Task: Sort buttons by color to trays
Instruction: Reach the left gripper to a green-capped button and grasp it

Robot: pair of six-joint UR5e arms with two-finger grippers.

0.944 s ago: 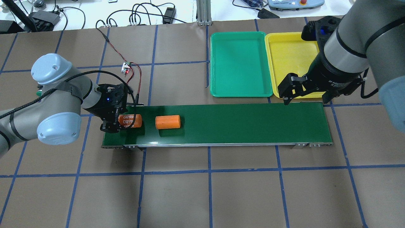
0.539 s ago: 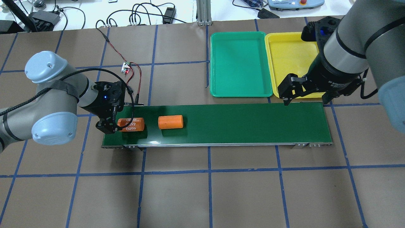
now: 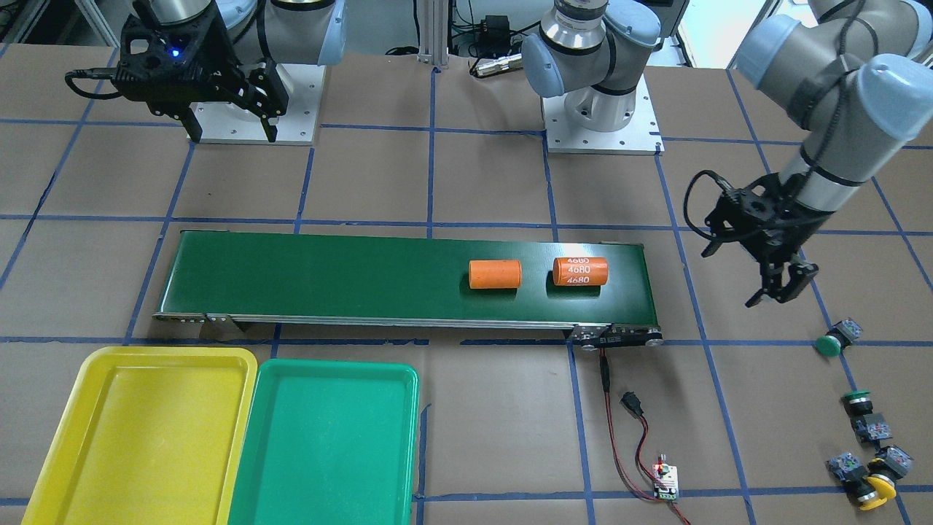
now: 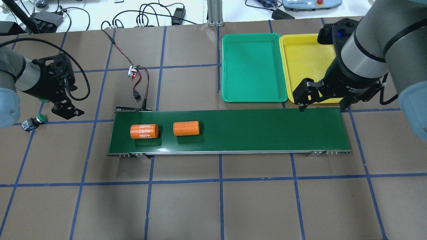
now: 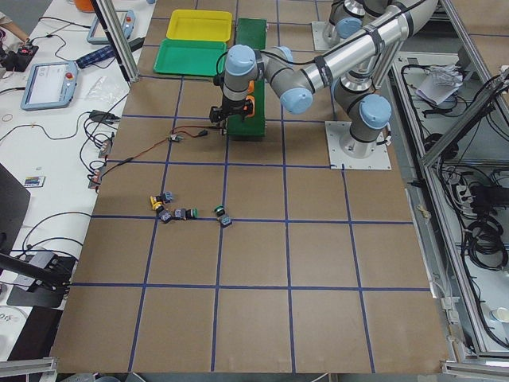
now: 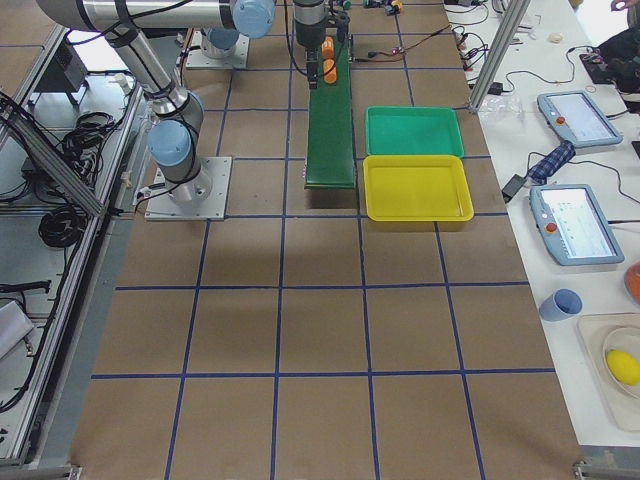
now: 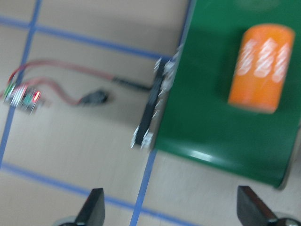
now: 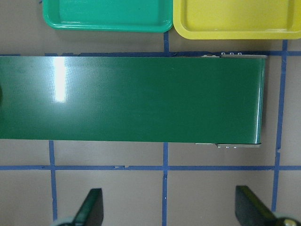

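Left end effector point(image 4: 66, 111) hangs over the bench point(image 4: 213, 206), off the left end of the conveyor belt point(image 4: 250, 130). Its fingers are spread wide. Its wrist camera shows nothing between them, and it touches nothing.

Near it, lower left in the overhead view, one green-capped button point(image 4: 33, 120) lies on its side on the bench. The front-facing view shows the rest of the group further out toward the bench's edge on the trays' side. There is a second green-capped button point(image 3: 860, 408), then two yellow-capped buttons point(image 3: 873, 490) lying close together; whether they touch I cannot tell. All four are on the bench, well apart from both trays.

On the belt's left part lies an orange cylinder printed 4680 point(image 4: 144, 131). A plain orange cylinder point(image 4: 186, 128) lies near it on the right, with a gap between them.

Beyond the belt's right half, the green tray point(image 4: 253, 66) and the yellow tray point(image 4: 303, 60) sit side by side, green on the left.

Right end effector point(image 4: 322, 106) hovers over the belt's far edge at its right end, in front of the yellow tray. Its fingers are wide apart, gripping nothing and touching nothing.
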